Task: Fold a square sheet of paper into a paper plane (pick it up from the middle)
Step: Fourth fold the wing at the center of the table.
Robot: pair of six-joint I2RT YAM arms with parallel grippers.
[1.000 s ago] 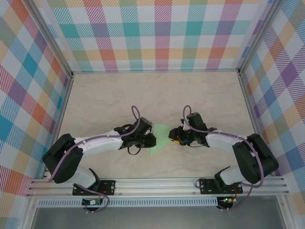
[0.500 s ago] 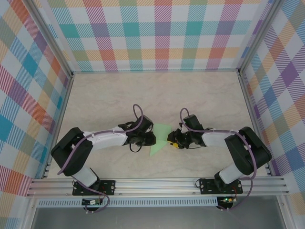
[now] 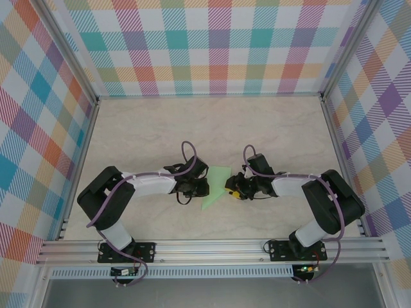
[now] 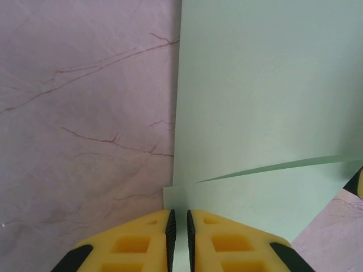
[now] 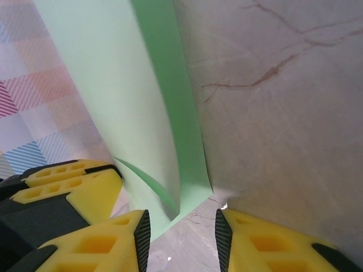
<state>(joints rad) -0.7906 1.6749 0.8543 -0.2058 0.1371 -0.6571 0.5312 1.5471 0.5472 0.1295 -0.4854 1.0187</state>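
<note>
The square sheet of paper (image 3: 216, 183) is pale green and folded into a wedge, wide at the far end and pointed toward me. It lies on the table between the two grippers. My left gripper (image 3: 203, 188) is at its left edge. In the left wrist view its yellow fingers (image 4: 136, 243) are slightly open over the paper's (image 4: 255, 85) near edge, my left gripper (image 4: 178, 232) showing only a thin slit. My right gripper (image 3: 230, 188) is at the right edge and stands open (image 5: 181, 238). A lifted corner of the paper (image 5: 113, 85) with overlapping flaps reaches just in by its left finger.
The marble-patterned table (image 3: 148, 135) is walled by checked panels (image 3: 212, 45) at the back and both sides. An aluminium rail (image 3: 212, 247) runs along the near edge. The left gripper's yellow fingers (image 5: 68, 190) sit close on the left in the right wrist view.
Both arms have drawn their elbows inward while the grippers stayed at the paper's edges. The paper has barely moved.
</note>
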